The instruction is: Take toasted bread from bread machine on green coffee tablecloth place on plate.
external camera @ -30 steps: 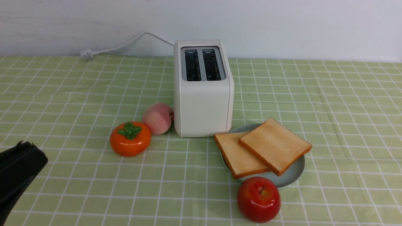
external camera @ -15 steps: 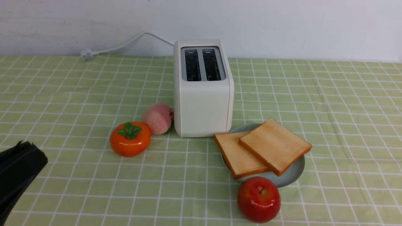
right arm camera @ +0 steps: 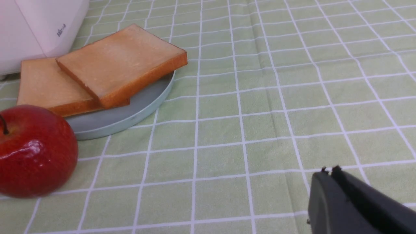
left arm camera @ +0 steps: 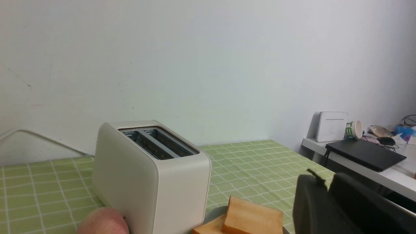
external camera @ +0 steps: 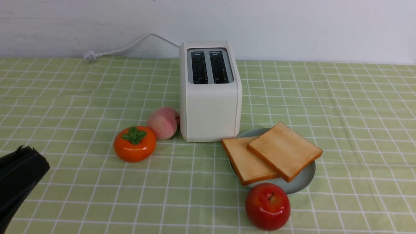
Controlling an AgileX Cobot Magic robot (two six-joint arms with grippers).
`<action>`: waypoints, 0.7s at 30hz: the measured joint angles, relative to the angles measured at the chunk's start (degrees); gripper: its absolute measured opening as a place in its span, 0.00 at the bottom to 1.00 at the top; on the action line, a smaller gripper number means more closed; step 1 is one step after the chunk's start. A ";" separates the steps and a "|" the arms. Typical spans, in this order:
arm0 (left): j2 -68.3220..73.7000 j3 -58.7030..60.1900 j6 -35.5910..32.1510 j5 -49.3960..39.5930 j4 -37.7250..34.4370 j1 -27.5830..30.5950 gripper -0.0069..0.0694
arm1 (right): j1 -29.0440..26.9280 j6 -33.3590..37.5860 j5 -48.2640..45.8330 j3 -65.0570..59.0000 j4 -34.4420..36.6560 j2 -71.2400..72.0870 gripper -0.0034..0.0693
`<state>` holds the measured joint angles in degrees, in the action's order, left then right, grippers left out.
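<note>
**Supervisor:** Report the front view.

**Operator:** I see both slots of the toaster [external camera: 209, 92] dark, with no bread in them. Both slices of toast [external camera: 271, 155] lie flat on the plate [external camera: 304, 181], the right slice overlapping the left, just beside the toaster's right front corner. A red apple [external camera: 267, 206] touches the plate's near rim. A persimmon [external camera: 134, 143] and a peach [external camera: 163, 122] sit left of the toaster on the green checked tablecloth [external camera: 357, 130] covering the bench. My left claw [external camera: 20, 169] shows at the lower left edge, well apart from the plate; the right claw is absent from this view.

**Supervisor:** Left wrist view?

**Operator:** The left claw [left arm camera: 328, 208] appears drawn together, holding nothing. Toaster slots read empty here too.

**Supervisor:** Right wrist view?

**Operator:** The right claw [right arm camera: 328, 177] has its tips pressed together, holding nothing. The toast lies forward and to its left across bare cloth. I judge the right arm nearer the plate and the transfer complete.
</note>
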<state>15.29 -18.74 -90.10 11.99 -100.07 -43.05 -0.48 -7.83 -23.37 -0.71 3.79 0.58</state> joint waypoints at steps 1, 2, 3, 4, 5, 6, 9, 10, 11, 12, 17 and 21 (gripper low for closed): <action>0.00 0.00 0.00 0.00 0.00 0.00 0.18 | 0.00 0.00 0.00 0.00 0.00 0.00 0.05; 0.00 0.00 0.00 0.14 0.00 0.00 0.19 | 0.00 0.00 0.00 0.00 0.00 0.00 0.05; 0.00 0.00 0.00 0.20 0.00 0.00 0.19 | 0.00 0.00 0.00 0.00 0.00 0.00 0.05; 0.00 0.00 0.07 0.27 -0.07 0.00 0.19 | 0.00 0.00 0.00 0.00 0.00 0.00 0.05; 0.00 0.00 0.46 0.04 -0.07 0.00 0.19 | 0.00 -0.02 0.00 0.00 0.00 0.00 0.05; 0.00 0.00 0.88 -0.34 -0.07 0.00 0.19 | 0.00 -0.02 0.00 0.00 0.00 0.00 0.06; 0.00 0.00 3.26 -2.92 1.04 0.00 0.15 | 0.00 -0.02 0.00 0.00 0.00 0.00 0.06; 0.00 0.00 3.56 -3.19 1.04 0.00 0.15 | 0.00 -0.02 0.00 0.00 0.00 0.00 0.06; 0.00 0.06 6.26 -5.22 4.73 0.00 0.10 | 0.00 -0.02 0.00 0.00 0.00 0.00 0.06; 0.00 0.13 9.05 -6.15 8.28 0.00 0.08 | 0.00 -0.02 0.00 0.00 0.00 0.00 0.07; 0.00 0.24 28.67 -9.74 30.45 0.00 0.07 | 0.00 -0.02 0.00 0.00 0.00 0.00 0.07; 0.00 0.24 53.12 -12.43 53.78 0.00 0.07 | 0.00 -0.02 0.00 0.00 0.00 0.00 0.08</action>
<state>15.29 -18.50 -36.98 -0.44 -46.29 -43.05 -0.48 -7.85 -23.37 -0.71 3.79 0.58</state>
